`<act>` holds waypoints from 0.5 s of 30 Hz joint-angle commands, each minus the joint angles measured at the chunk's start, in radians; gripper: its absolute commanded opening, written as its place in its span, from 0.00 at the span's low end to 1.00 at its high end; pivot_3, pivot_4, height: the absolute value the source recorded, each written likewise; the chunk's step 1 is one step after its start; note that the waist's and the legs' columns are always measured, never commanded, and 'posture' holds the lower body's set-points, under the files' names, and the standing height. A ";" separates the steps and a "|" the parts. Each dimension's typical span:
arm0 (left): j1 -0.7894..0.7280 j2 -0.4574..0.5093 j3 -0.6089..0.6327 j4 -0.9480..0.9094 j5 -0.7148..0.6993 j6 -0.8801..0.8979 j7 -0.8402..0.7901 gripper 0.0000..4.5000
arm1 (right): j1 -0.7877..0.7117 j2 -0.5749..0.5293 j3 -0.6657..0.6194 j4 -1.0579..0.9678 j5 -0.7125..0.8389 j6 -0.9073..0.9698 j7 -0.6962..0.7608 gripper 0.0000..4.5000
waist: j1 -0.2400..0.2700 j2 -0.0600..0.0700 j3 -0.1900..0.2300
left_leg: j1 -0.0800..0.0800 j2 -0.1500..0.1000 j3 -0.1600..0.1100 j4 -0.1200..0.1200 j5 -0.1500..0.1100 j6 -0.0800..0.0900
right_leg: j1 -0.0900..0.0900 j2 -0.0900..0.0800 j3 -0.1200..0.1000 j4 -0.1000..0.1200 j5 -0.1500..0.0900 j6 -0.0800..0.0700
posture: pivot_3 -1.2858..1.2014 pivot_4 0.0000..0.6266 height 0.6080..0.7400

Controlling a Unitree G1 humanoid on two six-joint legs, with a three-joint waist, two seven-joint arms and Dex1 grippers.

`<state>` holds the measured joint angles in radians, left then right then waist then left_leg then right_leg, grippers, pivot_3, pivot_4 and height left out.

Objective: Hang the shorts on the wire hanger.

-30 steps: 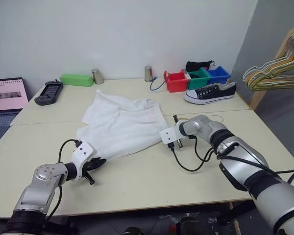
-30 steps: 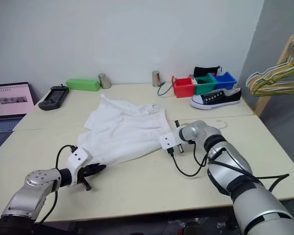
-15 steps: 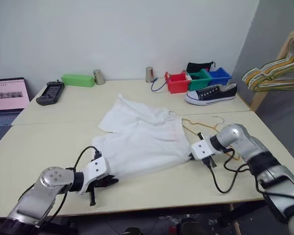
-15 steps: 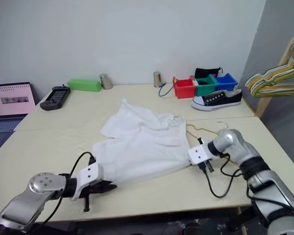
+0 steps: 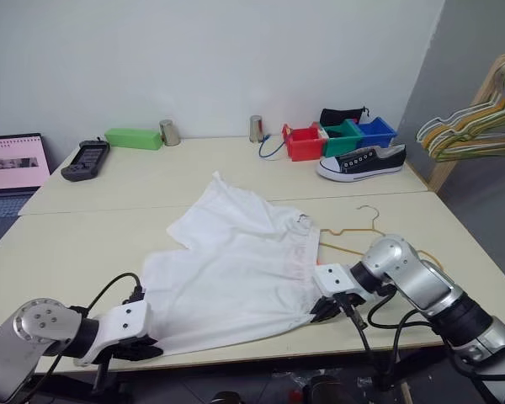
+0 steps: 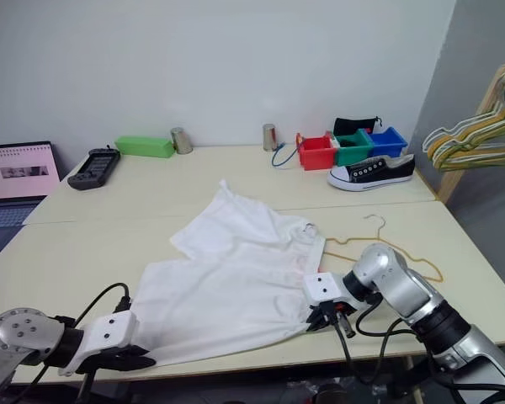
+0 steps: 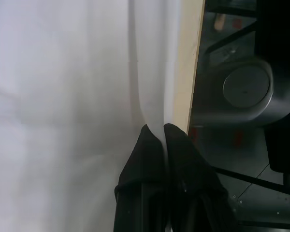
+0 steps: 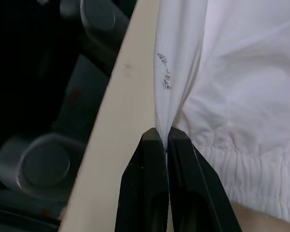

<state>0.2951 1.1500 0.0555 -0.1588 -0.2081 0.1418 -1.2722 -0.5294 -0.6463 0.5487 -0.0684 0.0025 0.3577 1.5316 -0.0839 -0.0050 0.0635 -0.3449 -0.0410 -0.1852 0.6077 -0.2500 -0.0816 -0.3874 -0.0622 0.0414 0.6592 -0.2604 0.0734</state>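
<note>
Head views: the large white soft cloth shorts (image 5: 236, 278) lie spread at the tabletop's (image 5: 93, 227) near edge, over part of the thin yellow-orange wire hanger (image 5: 353, 240) toward the right edge. Left wrist view: the left gripper (image 7: 164, 133) pinches a fold of the shorts at the near edge. Right wrist view: the right gripper (image 8: 165, 137) pinches cloth beside the gathered waistband (image 8: 251, 171).
</note>
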 commanded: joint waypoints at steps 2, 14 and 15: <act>-0.003 0.020 0.040 0.033 0.036 -0.004 0.026 0.00 | -0.044 0.000 0.022 0.040 -0.001 -0.011 0.023 0.00 | 0.000 -0.001 0.001 | 0.000 0.000 0.000 0.000 0.000 0.000 | 0.000 0.000 0.000 0.000 0.000 0.000 | 0.50 0.04 1.00; -0.307 -0.045 0.030 0.147 0.059 -0.011 0.159 0.00 | -0.333 0.093 -0.044 0.457 -0.045 -0.212 -0.118 0.00 | 0.002 -0.002 0.002 | 0.001 0.001 0.000 0.000 0.000 0.000 | 0.000 0.001 0.000 0.001 0.000 0.000 | 0.51 0.00 1.00; -0.486 -0.078 0.007 0.283 0.120 -0.036 0.258 0.00 | -0.438 0.136 -0.071 0.598 -0.059 -0.256 -0.200 0.00 | 0.005 -0.002 0.007 | 0.002 0.001 0.000 0.001 0.000 0.000 | 0.000 0.002 -0.001 0.002 0.001 0.000 | 0.51 0.00 1.00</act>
<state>-0.0349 1.0706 0.0227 -0.0127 -0.1604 0.1403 -1.1371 -0.8287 -0.5378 0.5648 0.4037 -0.0357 0.1651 1.4324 -0.0791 -0.0071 0.0710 -0.3439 -0.0393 -0.1859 0.6095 -0.2495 -0.0812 -0.3877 -0.0597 0.0391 0.6648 -0.2579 0.0705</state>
